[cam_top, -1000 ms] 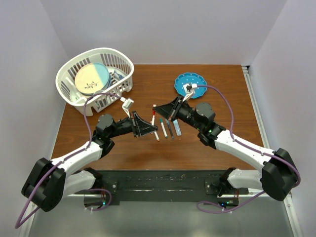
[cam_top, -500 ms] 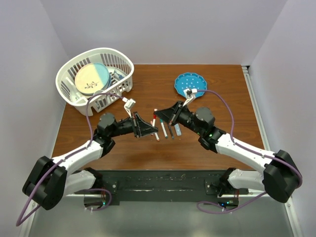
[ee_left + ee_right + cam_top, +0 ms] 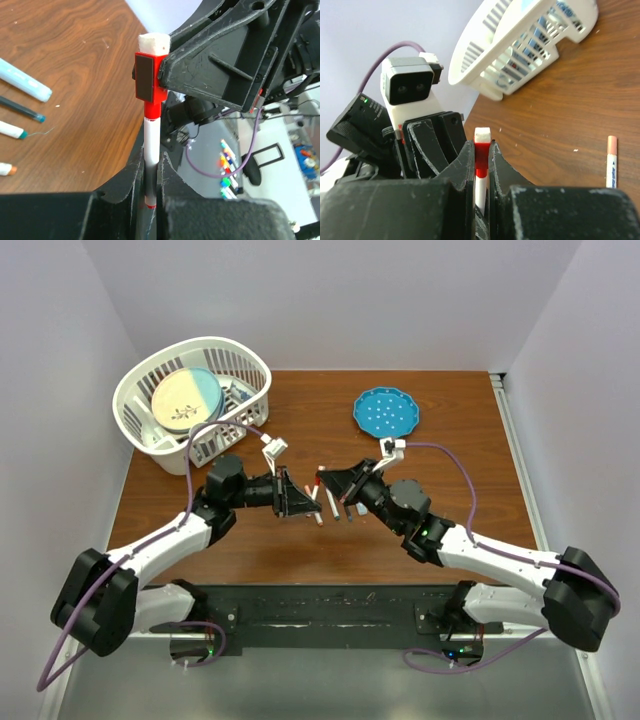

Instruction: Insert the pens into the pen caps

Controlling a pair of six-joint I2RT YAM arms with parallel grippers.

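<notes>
Holding both arms together above the middle of the bench (image 3: 300,430), I have one pen (image 3: 151,135) up in the air between them. My left fingers (image 3: 131,182) are pinching its white barrel low down, just above the red band at its tail. My right fingers (image 3: 462,165) are clamped tight on the red cap (image 3: 480,160), gripping its sides with the white end poking out past them. From the left wrist, the barrel runs straight up into the cap's mouth. I can't tell whether it's pushed all the way home.

My read is that this thing weighs next to nothing and is stiff plastic, but it's thin, smooth and slippery. A long push could let the barrel slide or pivot in the pinch. I'd rather have my grip higher, nearer the cap, so less barrel is left free to wander. The cap is stubby, and I judge its flat sides are the only good hold.

The other pens (image 3: 340,505) lie loose on the bench below, side by side.
</notes>
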